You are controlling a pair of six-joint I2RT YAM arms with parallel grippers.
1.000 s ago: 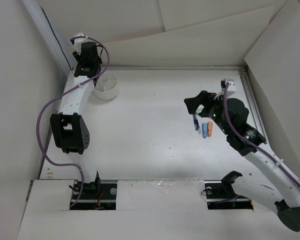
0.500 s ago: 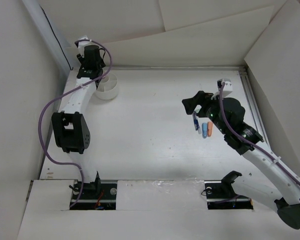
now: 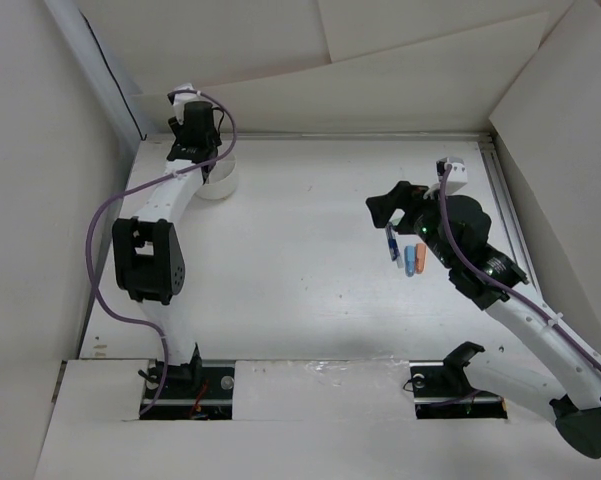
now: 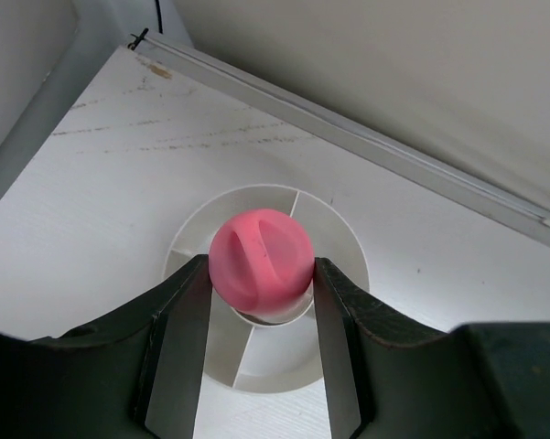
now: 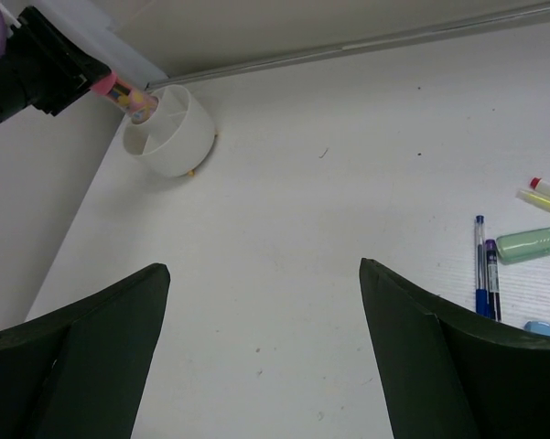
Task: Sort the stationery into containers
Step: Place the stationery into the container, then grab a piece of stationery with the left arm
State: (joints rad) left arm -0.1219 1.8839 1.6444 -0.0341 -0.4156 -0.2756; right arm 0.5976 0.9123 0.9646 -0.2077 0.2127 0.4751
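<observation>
My left gripper is shut on a short tube with a round pink cap. It holds the tube right above the round white divided cup at the far left of the table. From the right wrist view, the tube hangs tilted from the left gripper, its lower end at the rim of the cup. My right gripper is open and holds nothing, hovering over bare table left of the loose stationery. There lie blue pens, a green tube and a yellow marker.
From above, a blue pen, a blue piece and an orange piece lie just below the right gripper. A raised rail and a wall run behind the cup. A side wall stands close on the cup's left.
The left arm has swung right and forward, carrying the pink-capped tube from behind the cup to over it. The right arm barely moved and stays open.
</observation>
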